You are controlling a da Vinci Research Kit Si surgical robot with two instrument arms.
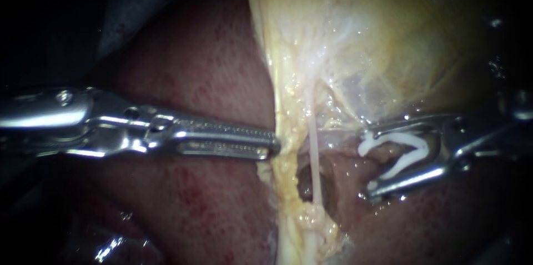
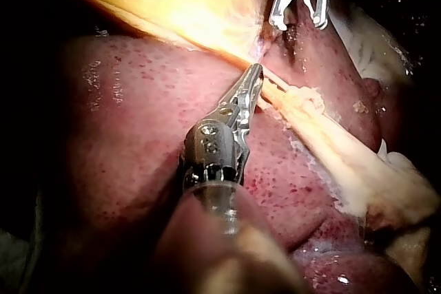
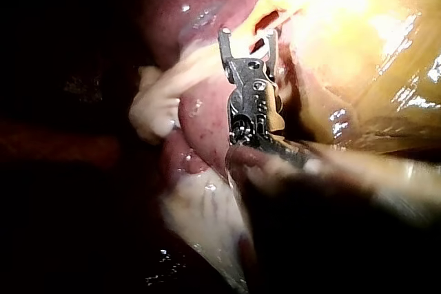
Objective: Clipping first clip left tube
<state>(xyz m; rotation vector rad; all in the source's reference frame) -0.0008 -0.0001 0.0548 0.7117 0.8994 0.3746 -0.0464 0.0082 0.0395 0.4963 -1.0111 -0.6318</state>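
Liver (image 1: 194, 76): dark red and speckled, it fills the lower and left ground under everything else.
Gallbladder (image 1: 388, 37): a pale yellow, glistening sac that hangs in from above, toward the right.
Yellow fringe (image 1: 286, 131): a band of fatty tissue that runs down from the gallbladder's edge across the liver.
Left instrument (image 1: 272, 145): it comes in level from the left. Its jaws lie together and the tips nip the fringe's edge, seemingly holding it taut.
Right instrument (image 1: 366, 162): it comes in from the right. Its jaws stand wide apart with one clip leg seated against each, so they are loaded but not squeezed.
Clip (image 1: 395, 139): white and V-shaped, it sits inside the right jaws with its mouth facing the tube.
Tube (image 1: 314, 156): a thin pale strand in the fringe, with a dark hollow behind it. I cannot tell whether it is the left tube.
Tube's long axis: up and down in the endoscope view, roughly square to both shafts.
Where the tube lies: ahead of the clip's mouth and near it, but apart from it, so nothing straddles the tube yet. The left tips sit just beside it on the other side.
Nearer working arm: the right one, since it carries the clip.
Likely next need: advance the right jaws toward the tube. The jaws look spread along the tube's axis, so they may need rolling until one leg passes through the hollow behind it.
Risk: a leg could catch the fringe instead of the bare tube.
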